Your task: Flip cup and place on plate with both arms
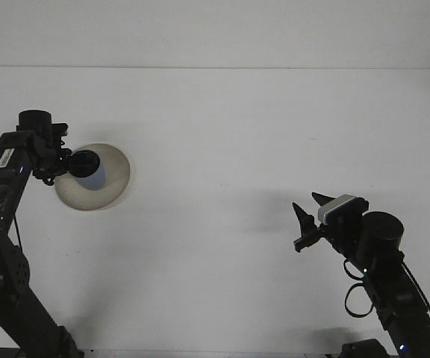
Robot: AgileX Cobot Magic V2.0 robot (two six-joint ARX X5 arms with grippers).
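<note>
We can make out no readable text anywhere in the front view. The only thing that looks like a label is a small white sticker (pixel 5 156) on the upper link of the left arm (pixel 6 186), near its wrist; we see dark marks on it, but they are too small and blurred for us to tell letters or numbers apart. The pale grey block (pixel 337 208) on the right arm's wrist shows no print that we can see, and we find no brand names, numerals or signs on the table (pixel 222 149).
</note>
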